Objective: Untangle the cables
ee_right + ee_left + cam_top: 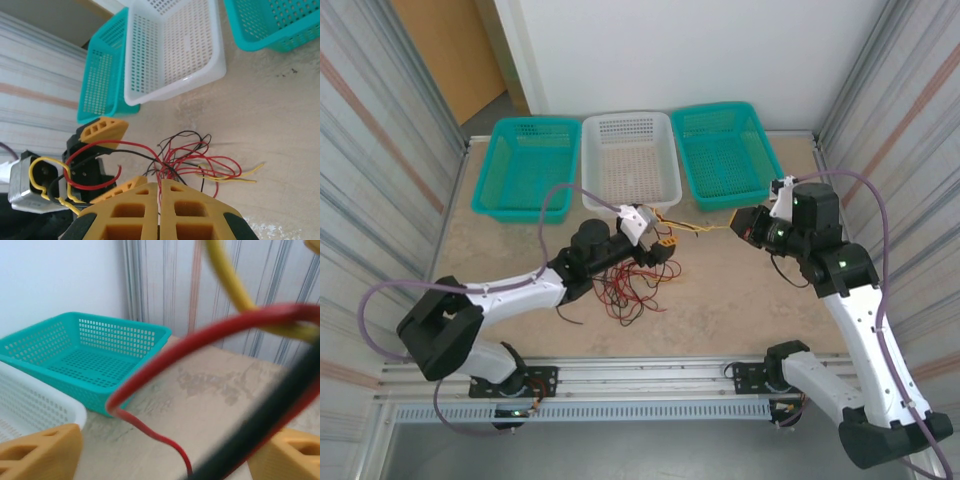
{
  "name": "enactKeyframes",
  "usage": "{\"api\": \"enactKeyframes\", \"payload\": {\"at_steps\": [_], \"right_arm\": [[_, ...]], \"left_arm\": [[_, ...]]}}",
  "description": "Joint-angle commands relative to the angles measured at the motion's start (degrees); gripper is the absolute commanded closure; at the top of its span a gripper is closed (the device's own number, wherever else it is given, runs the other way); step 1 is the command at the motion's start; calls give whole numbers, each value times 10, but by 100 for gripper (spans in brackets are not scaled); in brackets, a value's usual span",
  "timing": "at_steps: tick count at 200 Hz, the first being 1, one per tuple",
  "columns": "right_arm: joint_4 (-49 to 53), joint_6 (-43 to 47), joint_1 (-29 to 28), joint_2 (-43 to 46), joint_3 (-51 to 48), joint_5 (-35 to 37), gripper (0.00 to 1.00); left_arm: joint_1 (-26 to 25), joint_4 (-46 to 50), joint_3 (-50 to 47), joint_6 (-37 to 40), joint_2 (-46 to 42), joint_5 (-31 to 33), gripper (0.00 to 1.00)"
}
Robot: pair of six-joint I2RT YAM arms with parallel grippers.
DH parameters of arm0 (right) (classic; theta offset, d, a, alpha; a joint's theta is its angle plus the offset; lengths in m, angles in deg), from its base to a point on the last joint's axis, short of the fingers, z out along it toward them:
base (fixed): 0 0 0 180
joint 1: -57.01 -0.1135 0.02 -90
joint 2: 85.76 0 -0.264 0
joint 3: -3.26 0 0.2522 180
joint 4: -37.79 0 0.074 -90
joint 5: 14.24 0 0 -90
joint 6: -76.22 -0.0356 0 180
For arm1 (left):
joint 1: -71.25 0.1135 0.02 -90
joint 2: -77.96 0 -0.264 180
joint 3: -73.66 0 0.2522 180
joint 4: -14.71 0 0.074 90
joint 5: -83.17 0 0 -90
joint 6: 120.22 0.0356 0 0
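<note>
My right tool [160, 183] is clenched, apparently pinching strands of the cables [632, 285]. My left tool [658, 240] is released, with wires looping between its fingers. The thin red, black and yellow tangle lies on the counter [740, 300] just below the left tool.

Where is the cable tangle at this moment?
In the top view the cables lie mid-table, on the near side of the white basket, bunched by the left gripper.

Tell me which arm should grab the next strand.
Left. The left claw is open over the cables, with strands crossing between its fingers. The right claw is shut on a strand, off to the side.
</note>
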Motion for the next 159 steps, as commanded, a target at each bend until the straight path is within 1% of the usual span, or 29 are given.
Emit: {"api": "enactKeyframes", "payload": {"at_steps": [1, 5, 11, 16, 28, 36, 52, 61, 77, 88, 99, 119, 137, 159], "right_arm": [[-14, -17, -5, 12, 12, -18, 100], [-12, -17, -4, 13, 14, -16, 100], [-11, -15, -4, 14, 17, -14, 100], [-9, -15, -3, 14, 19, -10, 100], [2, -11, 0, 14, 29, 5, 100], [23, -7, 4, 14, 43, 32, 100], [92, 1, 23, 17, 82, 157, 100], [117, -1, 52, 27, 94, 213, 100], [128, -8, 134, 52, 103, 246, 100], [136, -11, 193, 59, 113, 250, 100], [143, -16, 248, 62, 124, 247, 100], [128, -32, 322, 63, 129, 207, 100], [106, -46, 353, 56, 130, 165, 100], [28, -74, 346, 56, 98, 68, 100]], "left_arm": [[2, -51, 22, -28, 16, -4, 70], [1, -45, 24, -37, 17, 11, 81], [1, -41, 20, -49, 15, 27, 90], [1, -46, 15, -53, 14, 31, 100], [-2, -51, -2, -60, 6, 48, 100], [-3, -33, -8, -66, -4, 66, 100], [-8, -7, -32, -71, -31, 98, 100], [-13, -7, -55, -72, -48, 130, 100], [-13, 15, -92, -84, -82, 185, 100], [-9, 25, -117, -93, -105, 211, 100], [-4, 39, -136, -105, -125, 218, 100], [-2, 65, -151, -118, -145, 232, 100], [-1, 73, -157, -124, -149, 236, 100], [-2, 120, -125, -129, -126, 219, 100]]}}
